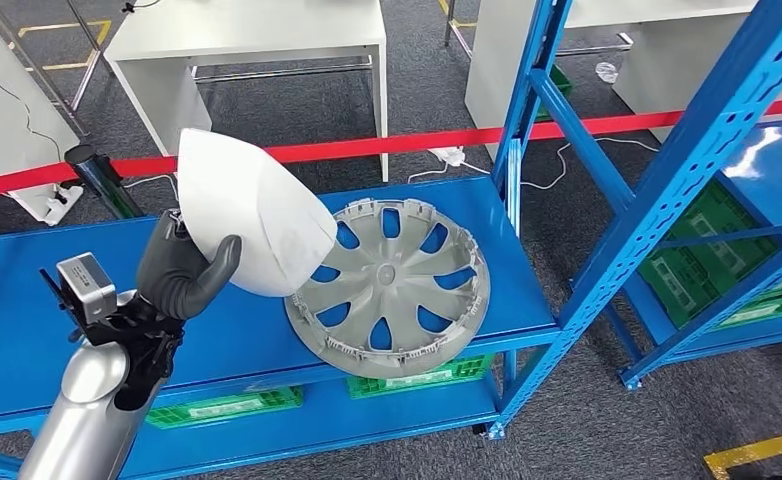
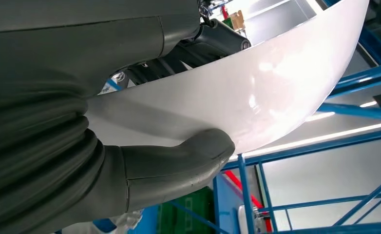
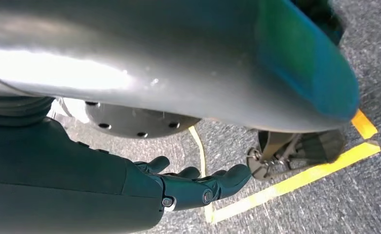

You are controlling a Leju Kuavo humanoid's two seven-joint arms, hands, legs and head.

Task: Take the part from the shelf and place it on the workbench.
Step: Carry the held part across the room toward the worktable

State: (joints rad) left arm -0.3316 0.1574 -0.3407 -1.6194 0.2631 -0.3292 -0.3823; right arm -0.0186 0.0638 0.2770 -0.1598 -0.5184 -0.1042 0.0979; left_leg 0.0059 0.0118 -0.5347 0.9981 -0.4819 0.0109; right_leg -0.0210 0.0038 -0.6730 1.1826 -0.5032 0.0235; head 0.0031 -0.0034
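We see our left hand (image 1: 182, 272) gripping a smooth white curved plastic shell part (image 1: 252, 215), thumb (image 2: 179, 163) pressed on its outer face, raised above the blue metal shelf (image 1: 27, 310). Just beside it, partly under its edge, a grey spoked wheel cover (image 1: 397, 290) lies flat on that shelf. Our right hand (image 3: 188, 187) hangs over grey floor with yellow tape lines (image 3: 295, 180), fingers apart, holding nothing.

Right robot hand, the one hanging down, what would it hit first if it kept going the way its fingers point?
Probably the grey floor near the yellow tape line. The right robot hand hangs open, holding nothing, with nothing visible between its fingers and the floor, though depth is unclear.
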